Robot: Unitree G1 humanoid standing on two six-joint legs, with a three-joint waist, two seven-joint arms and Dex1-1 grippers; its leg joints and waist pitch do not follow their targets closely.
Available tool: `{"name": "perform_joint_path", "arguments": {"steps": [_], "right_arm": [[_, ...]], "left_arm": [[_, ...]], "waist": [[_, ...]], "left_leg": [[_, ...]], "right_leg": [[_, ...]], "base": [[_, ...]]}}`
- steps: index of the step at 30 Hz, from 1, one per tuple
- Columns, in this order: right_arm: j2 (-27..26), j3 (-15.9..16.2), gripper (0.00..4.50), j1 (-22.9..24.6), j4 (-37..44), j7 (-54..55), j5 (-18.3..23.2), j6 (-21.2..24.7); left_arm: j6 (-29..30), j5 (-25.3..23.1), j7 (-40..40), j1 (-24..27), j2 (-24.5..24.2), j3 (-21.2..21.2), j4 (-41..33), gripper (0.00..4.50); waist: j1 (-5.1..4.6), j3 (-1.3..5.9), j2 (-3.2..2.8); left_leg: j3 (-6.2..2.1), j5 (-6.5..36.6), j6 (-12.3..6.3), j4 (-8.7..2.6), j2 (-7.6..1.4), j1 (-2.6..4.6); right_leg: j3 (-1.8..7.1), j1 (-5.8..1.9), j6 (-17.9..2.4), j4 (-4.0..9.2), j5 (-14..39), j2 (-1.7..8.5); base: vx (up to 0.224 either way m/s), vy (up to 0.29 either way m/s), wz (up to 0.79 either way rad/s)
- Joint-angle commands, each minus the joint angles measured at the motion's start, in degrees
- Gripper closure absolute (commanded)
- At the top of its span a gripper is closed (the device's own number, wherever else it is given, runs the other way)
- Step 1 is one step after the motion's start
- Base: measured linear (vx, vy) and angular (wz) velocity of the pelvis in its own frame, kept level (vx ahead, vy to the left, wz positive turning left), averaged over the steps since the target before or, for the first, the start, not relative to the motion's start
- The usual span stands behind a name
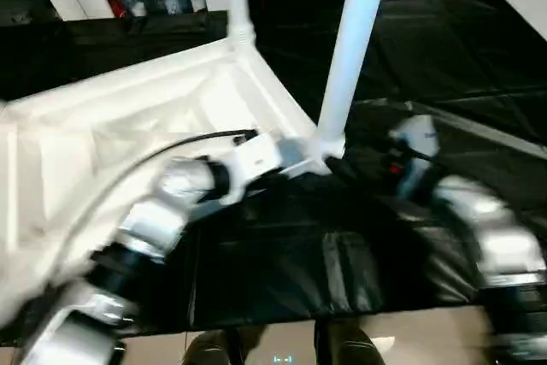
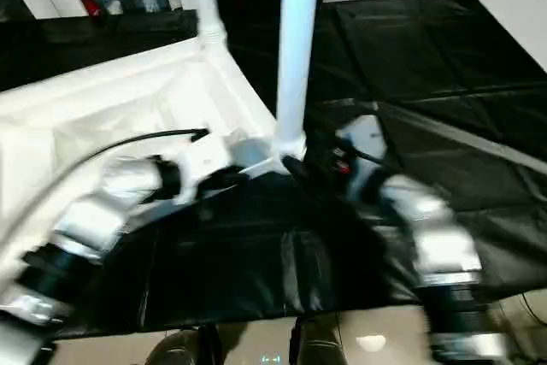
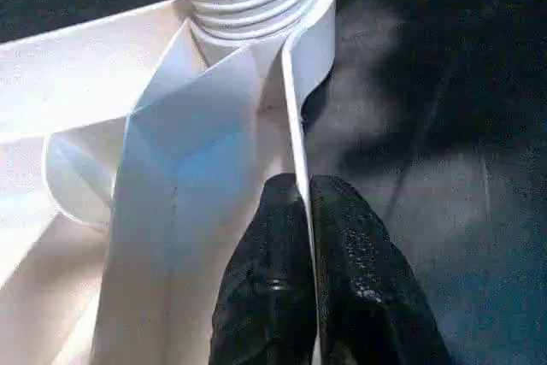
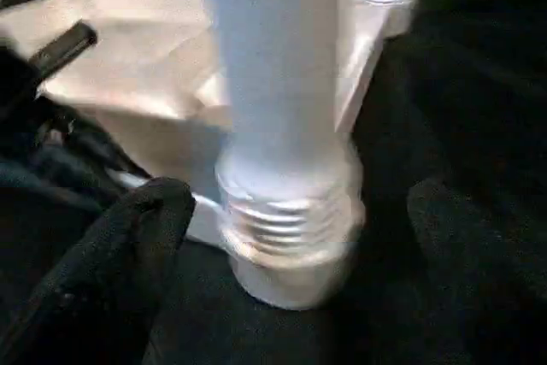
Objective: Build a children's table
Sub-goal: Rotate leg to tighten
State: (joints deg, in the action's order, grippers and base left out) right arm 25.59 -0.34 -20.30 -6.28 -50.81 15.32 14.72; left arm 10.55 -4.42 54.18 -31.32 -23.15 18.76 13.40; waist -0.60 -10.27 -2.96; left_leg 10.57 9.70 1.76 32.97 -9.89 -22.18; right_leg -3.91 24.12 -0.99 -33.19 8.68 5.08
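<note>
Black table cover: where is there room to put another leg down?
Bare black sheet stretches right of the near leg, beyond the right gripper. Another bare strip lies between the forearms. It's crowded at the tabletop corner, where the left gripper pinches the rim.

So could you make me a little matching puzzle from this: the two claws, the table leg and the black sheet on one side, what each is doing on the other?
Things:
1. left claw
2. right claw
3. long round white plastic leg
4. black sheet-covered work surface

States:
A. standing upright in a corner socket
B. pinched shut on the white tabletop's thin rim
C. open, fingers either side of the leg's threaded base
D. lying under everything

Pairs: 1-B, 2-C, 3-A, 4-D
</note>
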Motion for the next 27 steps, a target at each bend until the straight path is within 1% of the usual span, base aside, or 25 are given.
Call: {"name": "perform_joint_path", "arguments": {"steps": [1,2,3,4,5,6,7,8,9,10,11,12,13,14,15,16,17,18,19,21,22,23,24,25,27], "right_arm": [[2.28,1.77,0.05,-0.88,1.01,-6.62,0.66,-1.78],[2.41,1.82,0.05,-0.94,0.96,-6.83,0.68,-1.85],[3.17,2.17,0.05,-1.37,0.46,-8.32,0.75,-2.01],[4.75,3.37,0.05,-2.2,-0.63,-11.55,0.33,-2.93],[4.98,3.55,0.05,-2.32,-0.82,-12.07,0.27,-3.1],[5.21,3.73,0.05,-2.44,-1.01,-12.61,0.21,-3.28],[5.61,4.39,0.05,-2.81,-1.52,-14.08,0.03,-3.74],[6.03,5.17,0.05,-3.31,-2.28,-15.51,-0.04,-4.24],[6.21,5.68,0.05,-3.68,-2.77,-16.37,-0.06,-4.46],[6.32,6.57,0.05,-4.62,-4.07,-17.99,0.14,-4.69],[6.15,6.73,0.05,-4.92,-4.5,-18.2,0.1,-4.78],[6.11,7.13,0.05,-5.23,-4.96,-18.73,-0.09,-4.97],[6.1,7.18,0.05,-5.27,-5.02,-18.82,-0.13,-5.0],[6.05,7.38,0.05,-5.42,-5.22,-19.16,-0.28,-5.12],[6.08,7.97,0.21,-5.6,-5.47,-19.97,-0.67,-5.51],[6.08,7.97,0.21,-5.6,-5.47,-19.97,-0.67,-5.51],[6.31,9.27,0.21,-5.85,-5.8,-21.74,-1.07,-6.15],[6.28,9.74,0.49,-5.89,-5.89,-22.37,-1.18,-6.36],[6.23,9.97,0.49,-5.91,-5.94,-22.69,-1.21,-6.46],[6.09,10.37,0.56,-6.1,-6.37,-23.13,-1.16,-7.09],[6.04,10.54,0.75,-6.14,-6.45,-23.26,-1.14,-7.2],[5.99,10.65,0.87,-6.22,-6.63,-23.46,-1.13,-7.33],[5.9,10.91,0.87,-6.2,-6.61,-23.75,-1.14,-7.33],[5.82,11.01,0.98,-6.24,-6.74,-23.8,-1.2,-7.44],[5.78,11.06,0.98,-6.27,-6.83,-23.81,-1.24,-7.52]], "left_arm": [[-4.08,1.08,7.6,0.65,-1.51,2.67,1.44,4.5],[-4.2,1.21,7.81,0.63,-1.54,2.63,1.49,4.5],[-4.61,1.93,9.19,0.46,-1.74,2.61,1.8,4.5],[-6.21,2.94,12.39,0.12,-2.55,3.13,2.36,4.5],[-6.53,3.11,12.88,0.05,-2.7,3.24,2.5,4.5],[-6.86,3.28,13.39,-0.01,-2.85,3.35,2.64,4.5],[-7.45,3.44,14.83,-0.15,-3.36,3.93,2.65,4.5],[-8.27,3.65,16.1,-0.37,-3.83,4.51,2.85,4.5],[-8.81,3.77,16.92,-0.51,-4.15,4.85,3.0,4.5],[-10.19,3.82,18.77,-0.78,-4.69,5.57,3.51,4.5],[-10.56,3.82,19.23,-0.78,-4.8,5.7,3.57,4.5],[-10.78,3.86,19.55,-0.75,-4.82,5.82,3.49,4.5],[-10.83,3.87,19.63,-0.74,-4.82,5.8,3.5,4.5],[-11.05,3.92,19.91,-0.7,-4.83,5.74,3.52,4.5],[-11.27,3.82,20.08,-0.73,-4.81,5.76,3.48,4.5],[-11.27,3.82,20.08,-0.73,-4.81,5.76,3.48,4.5],[-11.94,3.5,20.13,-1.12,-4.59,5.69,4.14,4.5],[-12.19,3.48,20.22,-1.26,-4.59,5.67,4.39,4.5],[-12.34,3.51,20.3,-1.34,-4.62,5.67,4.55,4.5],[-12.79,3.63,20.39,-1.5,-4.73,5.74,4.94,4.5],[-12.92,3.66,20.42,-1.49,-4.82,5.74,4.99,4.5],[-13.09,3.66,20.54,-1.48,-4.85,5.69,5.1,4.5],[-13.03,3.68,20.66,-1.27,-5.02,5.54,4.96,4.5],[-13.06,3.64,20.67,-1.21,-5.07,5.49,4.95,4.5],[-13.07,3.6,20.67,-1.19,-5.1,5.46,4.94,4.5]], "waist": [[0.41,5.32,0.58],[0.5,5.39,0.54],[0.69,5.58,0.56],[0.78,5.66,0.55],[1.11,5.88,0.59],[1.2,5.85,0.58],[1.54,5.74,0.6],[1.66,5.71,0.64],[1.83,5.53,0.75],[1.98,5.52,0.74],[2.14,5.32,0.75],[2.25,5.31,0.73],[2.36,5.16,0.86],[2.41,5.15,0.89],[2.38,5.2,1.0],[2.35,5.17,1.03],[2.33,5.16,1.09],[2.32,5.22,1.07],[2.3,5.25,1.16],[2.33,5.31,1.14],[2.35,5.26,1.27],[2.41,5.29,1.23],[2.42,5.25,1.24],[2.4,5.25,1.21],[2.39,5.28,1.24]], "left_leg": [[-0.97,8.1,-7.85,-3.25,-2.66,0.63],[-0.95,7.39,-8.15,-3.17,-2.73,0.7],[-0.88,5.69,-9.01,-3.03,-2.81,0.89],[-0.85,4.69,-9.49,-2.98,-2.87,0.85],[-0.84,3.22,-10.36,-2.81,-2.88,1.01],[-0.79,2.6,-10.82,-2.81,-2.96,0.95],[-0.72,2.36,-11.58,-2.72,-3.17,1.01],[-0.69,2.69,-11.58,-2.72,-3.15,0.97],[-0.62,3.94,-11.03,-2.86,-3.19,1.0],[-0.61,4.51,-10.66,-2.86,-3.17,1.07],[-0.57,6.14,-9.76,-3.01,-3.17,1.1],[-0.56,6.87,-9.19,-3.01,-3.2,1.18],[-0.55,8.47,-7.77,-3.18,-3.3,1.26],[-0.55,8.82,-7.42,-3.22,-3.28,1.3],[-0.58,9.08,-6.92,-3.27,-3.3,1.26],[-0.6,9.18,-6.77,-3.28,-3.28,1.16],[-0.58,9.15,-6.68,-3.3,-3.26,1.19],[-0.55,9.12,-6.77,-3.24,-3.2,1.18],[-0.54,8.82,-6.91,-3.22,-3.18,1.12],[-0.51,8.14,-7.27,-3.18,-3.22,1.15],[-0.46,8.05,-7.54,-3.16,-3.21,1.13],[-0.45,7.91,-7.61,-3.15,-3.2,1.14],[-0.47,7.93,-7.67,-3.15,-3.19,1.08],[-0.5,7.85,-7.67,-3.17,-3.23,1.1],[-0.47,7.71,-7.67,-3.14,-3.2,1.13]], "right_leg": [[2.84,-3.36,-15.4,3.15,10.62,3.26],[2.86,-3.32,-15.92,2.98,9.17,3.24],[2.88,-3.28,-17.1,2.53,6.05,3.18],[2.89,-3.35,-17.55,2.33,4.61,3.17],[2.77,-3.35,-18.39,1.99,2.55,3.07],[2.8,-3.36,-18.6,1.89,1.69,3.05],[2.82,-3.25,-18.98,1.75,1.47,3.2],[2.81,-3.27,-18.96,1.81,2.09,3.24],[2.82,-3.24,-18.67,2.06,4.25,3.27],[2.82,-3.24,-18.59,2.11,5.33,3.29],[2.85,-3.17,-18.12,2.49,8.24,3.34],[2.9,-3.13,-17.92,2.55,9.29,3.4],[3.02,-3.03,-17.32,2.72,11.53,3.4],[3.03,-3.02,-17.17,2.76,12.09,3.38],[3.02,-3.07,-16.94,2.74,12.57,3.42],[3.06,-3.09,-16.76,2.74,12.72,3.46],[3.13,-3.06,-16.53,2.74,12.89,3.47],[3.11,-3.05,-16.49,2.75,12.89,3.43],[3.12,-3.1,-16.39,2.73,12.71,3.43],[3.15,-3.01,-16.55,2.63,11.66,3.42],[3.18,-2.99,-16.61,2.65,11.53,3.42],[3.17,-3.0,-16.61,2.63,11.65,3.41],[3.16,-3.03,-16.6,2.63,11.73,3.43],[3.13,-2.99,-16.55,2.64,11.94,3.44],[3.13,-2.99,-16.57,2.63,11.98,3.41]], "base": [[0.0,0.0,0.0],[0.0,0.0,0.0],[0.0,0.0,0.0],[0.0,0.0,0.0],[0.0,0.0,0.0],[0.0,0.0,0.0],[0.0,0.0,0.0],[0.0,0.0,0.0],[0.0,0.0,0.0],[0.0,0.0,0.0],[0.0,0.0,0.0],[0.0,0.0,0.0],[0.0,0.0,0.0],[0.0,0.0,0.0],[0.0,0.0,0.0],[0.0,0.0,0.0],[0.0,0.0,0.0],[0.0,0.0,0.0],[0.0,0.0,0.0],[0.0,0.0,0.0],[0.0,0.0,0.0],[0.0,0.0,0.0],[0.0,0.0,0.0],[0.0,0.0,0.0],[0.0,0.0,0.0]]}}
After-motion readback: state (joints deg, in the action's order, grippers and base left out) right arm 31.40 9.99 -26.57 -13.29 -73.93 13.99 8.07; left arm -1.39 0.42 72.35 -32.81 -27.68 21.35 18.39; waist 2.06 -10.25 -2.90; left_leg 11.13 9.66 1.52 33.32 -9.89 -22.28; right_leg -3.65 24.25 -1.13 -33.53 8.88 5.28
